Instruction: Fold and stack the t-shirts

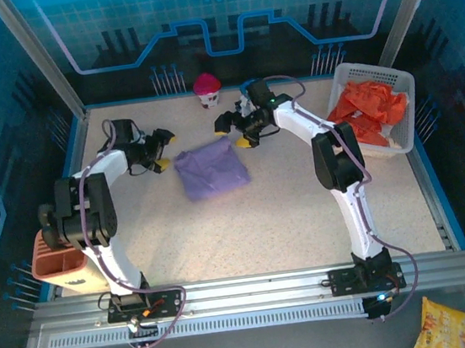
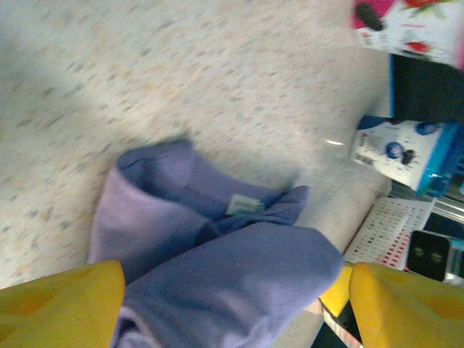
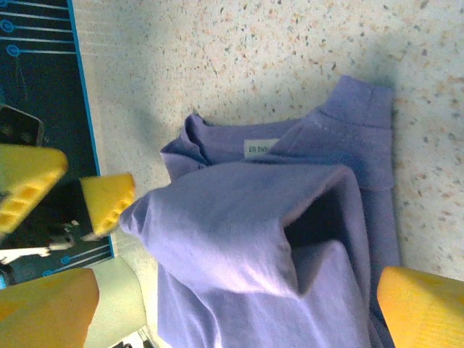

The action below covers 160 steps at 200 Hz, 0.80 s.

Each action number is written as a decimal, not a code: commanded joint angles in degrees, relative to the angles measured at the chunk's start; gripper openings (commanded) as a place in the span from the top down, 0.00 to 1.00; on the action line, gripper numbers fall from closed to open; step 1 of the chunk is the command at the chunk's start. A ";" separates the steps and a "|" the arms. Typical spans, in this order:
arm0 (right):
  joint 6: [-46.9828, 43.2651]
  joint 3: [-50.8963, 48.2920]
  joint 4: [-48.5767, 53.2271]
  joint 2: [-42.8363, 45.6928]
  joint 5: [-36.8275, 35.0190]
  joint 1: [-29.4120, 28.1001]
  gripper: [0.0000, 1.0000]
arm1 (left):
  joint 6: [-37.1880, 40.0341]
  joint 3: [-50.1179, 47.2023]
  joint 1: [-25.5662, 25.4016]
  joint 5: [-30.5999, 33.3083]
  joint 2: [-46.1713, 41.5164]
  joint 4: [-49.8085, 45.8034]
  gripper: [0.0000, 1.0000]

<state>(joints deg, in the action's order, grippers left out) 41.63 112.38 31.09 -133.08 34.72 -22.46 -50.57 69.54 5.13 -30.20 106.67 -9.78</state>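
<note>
— How does the lavender t-shirt (image 1: 211, 170) look?
— Loosely folded and rumpled, neck tag showing, on the table (image 1: 306, 216) between the arms.
— Grippers?
— The left gripper (image 1: 166, 150) and right gripper (image 1: 233, 136) are spread wide, empty. Orange-red t-shirts (image 1: 369, 110) fill the basket (image 1: 402, 83).

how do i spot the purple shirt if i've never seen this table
Start at the speckled table inside the blue-walled cell and look at its far middle. The purple t-shirt lies there, loosely folded. It is the only lavender cloth; the orange-red t-shirts are heaped in the white basket at the far right.
</note>
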 commanded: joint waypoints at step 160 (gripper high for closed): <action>-4.68 -34.49 -8.34 16.38 0.67 -2.39 0.20 | 5.53 -28.76 -9.48 -0.09 -21.69 -0.34 0.27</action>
<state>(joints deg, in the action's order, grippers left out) 34.13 78.32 26.63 -114.63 33.87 -23.99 -42.35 44.84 -3.22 -30.96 88.92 -12.40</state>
